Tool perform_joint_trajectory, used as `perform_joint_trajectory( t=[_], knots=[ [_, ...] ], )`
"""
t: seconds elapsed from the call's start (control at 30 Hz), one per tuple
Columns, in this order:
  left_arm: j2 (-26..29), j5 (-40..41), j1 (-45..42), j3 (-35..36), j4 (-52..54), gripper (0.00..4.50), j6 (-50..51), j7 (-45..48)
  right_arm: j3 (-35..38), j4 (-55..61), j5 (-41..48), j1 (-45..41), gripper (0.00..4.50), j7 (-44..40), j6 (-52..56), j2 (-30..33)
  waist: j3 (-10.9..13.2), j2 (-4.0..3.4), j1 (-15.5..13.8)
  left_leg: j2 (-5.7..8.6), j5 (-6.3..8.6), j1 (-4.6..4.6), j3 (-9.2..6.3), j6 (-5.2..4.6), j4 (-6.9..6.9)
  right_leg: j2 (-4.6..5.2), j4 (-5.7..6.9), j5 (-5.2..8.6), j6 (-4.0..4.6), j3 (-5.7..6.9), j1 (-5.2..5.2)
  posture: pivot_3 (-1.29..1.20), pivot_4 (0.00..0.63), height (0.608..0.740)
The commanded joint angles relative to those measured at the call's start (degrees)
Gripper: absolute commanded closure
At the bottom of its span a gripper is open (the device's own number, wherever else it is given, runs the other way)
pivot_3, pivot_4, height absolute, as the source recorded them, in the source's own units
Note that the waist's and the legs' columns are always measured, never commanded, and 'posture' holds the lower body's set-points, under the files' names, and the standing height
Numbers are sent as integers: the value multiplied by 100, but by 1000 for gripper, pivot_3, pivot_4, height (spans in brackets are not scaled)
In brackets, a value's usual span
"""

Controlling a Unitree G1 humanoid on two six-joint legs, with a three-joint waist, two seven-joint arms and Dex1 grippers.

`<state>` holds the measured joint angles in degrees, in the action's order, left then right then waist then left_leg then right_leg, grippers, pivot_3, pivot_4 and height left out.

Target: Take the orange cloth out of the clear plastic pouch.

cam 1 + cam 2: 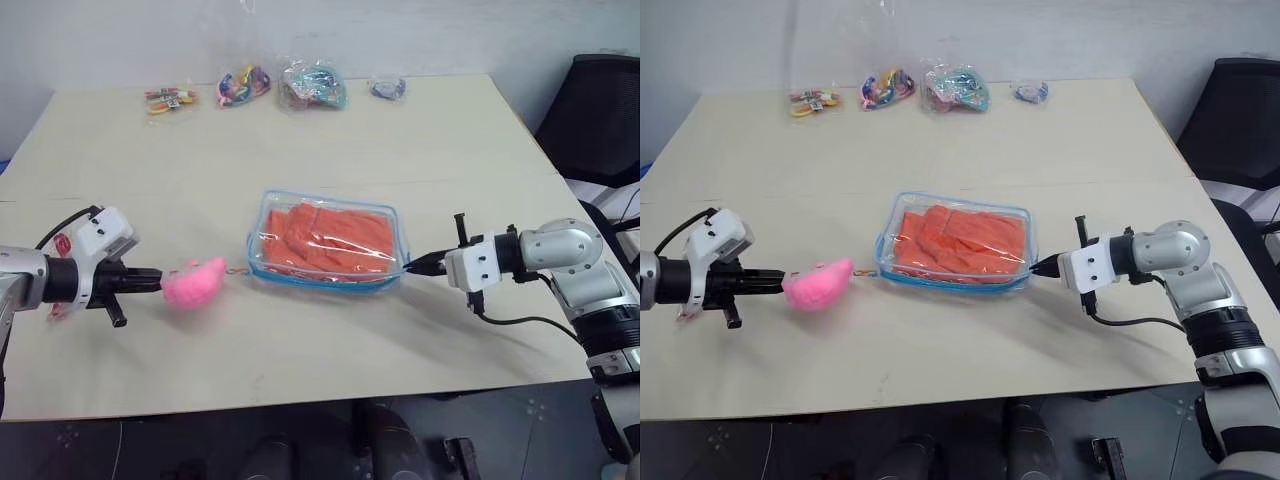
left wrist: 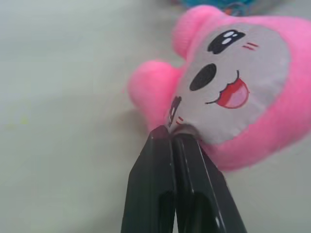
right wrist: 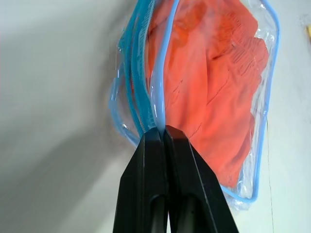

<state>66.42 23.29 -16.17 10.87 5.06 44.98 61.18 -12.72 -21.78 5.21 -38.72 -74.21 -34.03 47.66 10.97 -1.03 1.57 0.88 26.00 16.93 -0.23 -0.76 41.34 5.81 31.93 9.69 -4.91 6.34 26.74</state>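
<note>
lying mid-worktop [image 1: 420, 150]: clear plastic pouch [image 1: 262, 222], long axis running left-right, orange cloth [image 1: 330, 238] inside. right hand [image 1: 432, 263] clenched on pouch's right end trim. left hand [image 1: 155, 281] clenched on pink plush toy [image 1: 196, 282] just beside pouch's left end.

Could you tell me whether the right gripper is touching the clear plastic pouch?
Touching: the right wrist view shows the right gripper shut on the blue edge of the clear plastic pouch.
</note>
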Motion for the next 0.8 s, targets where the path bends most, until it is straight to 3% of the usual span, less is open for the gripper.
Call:
perform_joint_trajectory(
  t=[0.03, 0.33, 0.73, 0.77, 0.8],
  knots=[
    [-59, 60, -13, 3, 255, 4500, -37, -15, 288, 368, 132, 114, 4482, 180, 304, 80, 0, 0, -2, 0, 0, 3, 6, 0, 0, 0, 1, 0, 0, 1, 5, 0, 150, 740],
    [-530, -139, 294, -435, 623, 4500, -172, -387, 501, 1484, 410, 724, 4482, 499, 1477, 81, 0, 0, -8, 14, 0, 25, 48, 0, 4, -2, 17, 0, 0, -18, 48, 0, 150, 740],
    [-479, -378, -82, -54, -469, 529, -1291, -331, 1422, 3352, 949, 1992, 279, 1150, 3191, 262, -1, 2, -87, 18, 0, 24, 65, 0, 5, -2, 31, 0, 0, -32, 60, 0, 150, 740],
    [-467, -346, -203, 8, -598, 195, -1418, -268, 1511, 3528, 999, 2080, 0, 1226, 3369, 263, -2, 4, -108, 19, 0, 25, 68, 0, 6, -2, 35, 0, 0, -32, 63, 0, 150, 740],
    [-454, -145, -537, 95, -694, 11, -1353, -125, 1653, 3851, 1208, 2225, 0, 1356, 3762, 260, -2, 4, -138, 18, 0, 26, 69, 0, 7, -5, 37, 0, 0, -32, 64, 0, 150, 740]
  ],
)
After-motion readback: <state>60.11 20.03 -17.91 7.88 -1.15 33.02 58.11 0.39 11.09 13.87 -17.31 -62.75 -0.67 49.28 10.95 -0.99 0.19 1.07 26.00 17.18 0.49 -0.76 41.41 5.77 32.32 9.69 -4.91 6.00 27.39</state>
